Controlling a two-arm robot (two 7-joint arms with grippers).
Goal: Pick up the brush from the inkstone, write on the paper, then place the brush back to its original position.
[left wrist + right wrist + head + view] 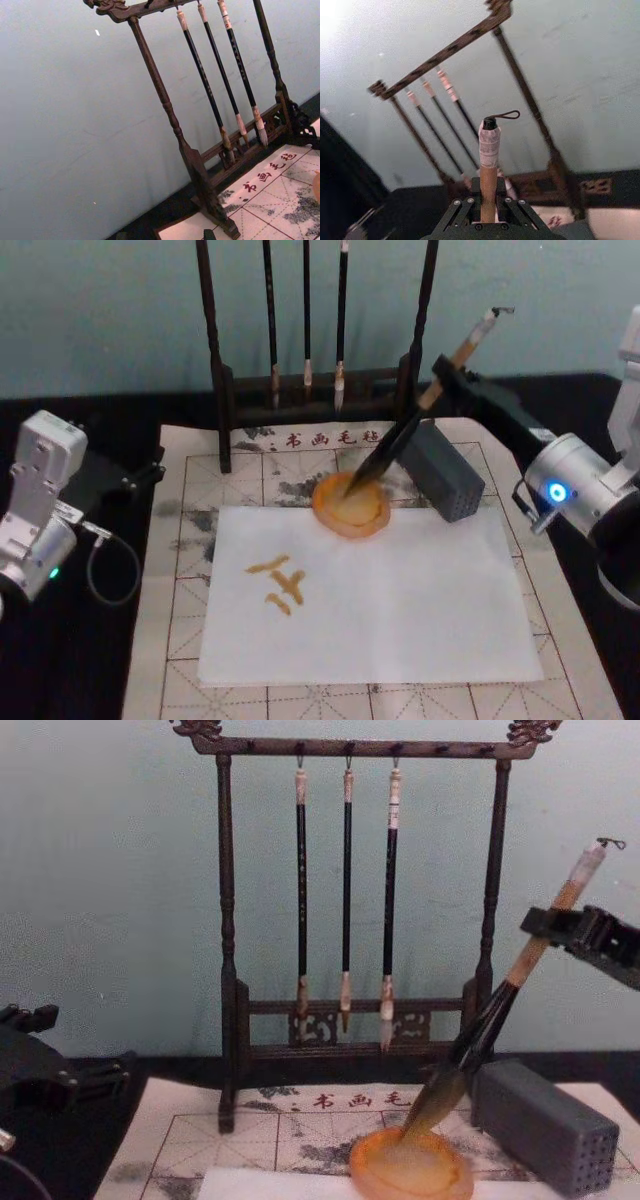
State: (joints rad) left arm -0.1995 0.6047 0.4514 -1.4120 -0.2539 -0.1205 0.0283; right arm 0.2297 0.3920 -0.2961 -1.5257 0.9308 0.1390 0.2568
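The brush (425, 405) leans steeply, its dark bristle tip resting in the round orange inkstone (328, 515) at the paper's far edge. My right gripper (447, 375) is shut on the tan shaft, just below the white-wrapped end. The right wrist view shows the shaft (489, 165) rising out of the right gripper (489, 216). From the chest, the brush (520, 970) slants down into the inkstone (372, 1170) with the right gripper (572, 928) high at the right. The white paper (400, 600) bears amber strokes (278, 585). My left arm (40, 510) is parked at the far left.
A dark wooden rack (220, 360) with three thin hanging brushes (306, 330) stands behind the inkstone. A grey rectangular block (448, 475) with small holes sits just right of the inkstone, under the right arm. The gridded felt mat (180, 570) lies under the paper.
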